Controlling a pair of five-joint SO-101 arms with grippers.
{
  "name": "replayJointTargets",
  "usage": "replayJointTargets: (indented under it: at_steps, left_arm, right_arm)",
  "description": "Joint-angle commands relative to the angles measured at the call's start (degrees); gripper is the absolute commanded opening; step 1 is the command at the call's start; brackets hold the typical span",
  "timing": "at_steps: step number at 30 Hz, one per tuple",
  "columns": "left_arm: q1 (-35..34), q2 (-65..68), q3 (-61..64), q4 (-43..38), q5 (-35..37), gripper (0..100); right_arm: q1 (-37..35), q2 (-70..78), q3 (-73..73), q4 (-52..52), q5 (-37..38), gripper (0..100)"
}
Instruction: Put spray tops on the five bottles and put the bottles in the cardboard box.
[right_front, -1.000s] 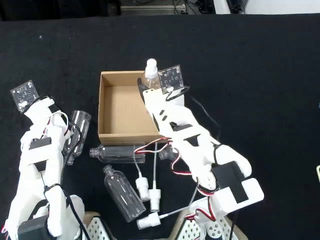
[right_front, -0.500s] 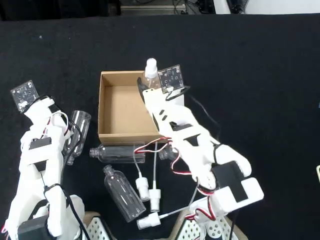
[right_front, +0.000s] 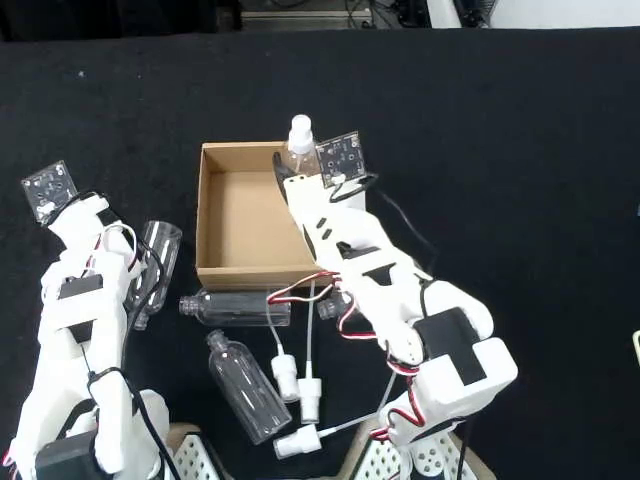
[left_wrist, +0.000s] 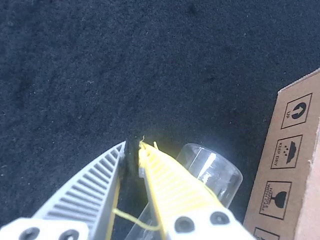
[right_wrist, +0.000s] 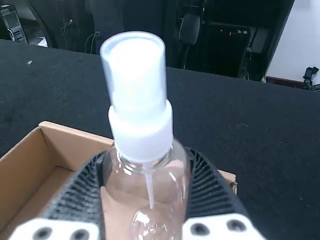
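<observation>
Over the far right corner of the box (right_front: 250, 273): right hand (right_front: 295, 178) (right_wrist: 145, 200) clamps a capped bottle (right_front: 300, 140) (right_wrist: 145, 165) upright.
Left of box: left hand (left_wrist: 132, 148) (right_front: 140, 275), fingers narrow, just beside a bare bottle (left_wrist: 212, 170) (right_front: 160, 250) lying on the bench (right_front: 500, 150).
Near side of box: second bottle (right_front: 235, 307) and third bottle (right_front: 247, 387) lying flat, three loose spray tops (right_front: 310, 395) beside them.

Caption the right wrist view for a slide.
Right gripper clamps an upright clear plastic bottle, white spray top fitted, at a corner of the open brown cardboard box.
</observation>
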Motion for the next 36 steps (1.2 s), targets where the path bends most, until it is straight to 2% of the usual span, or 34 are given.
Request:
replayJointTargets:
  at_steps: [1,5,23,30,36]
  left_arm:
    - [0.48,-0.44,-0.22,-1.05,0.09,3]
    - [0.48,-0.44,-0.22,-1.05,0.09,3]
    - [0.4,-0.44,-0.22,-1.05,0.09,3]
    - [0.4,-0.44,-0.22,-1.05,0.09,3]
    - [0.4,-0.44,-0.22,-1.05,0.09,3]
  right_arm:
    - [0.53,-0.4,-1.36,-1.58,0.09,13.6]
    - [0.53,-0.31,-1.36,-1.58,0.09,22.4]
    - [0.79,-0.84,-0.84,-2.02,0.09,23.0]
    - [0.53,-5.41,1.19,-1.49,0.0,39.0]
    - [0.53,-13.14,4.0,-1.58,0.0,35.4]
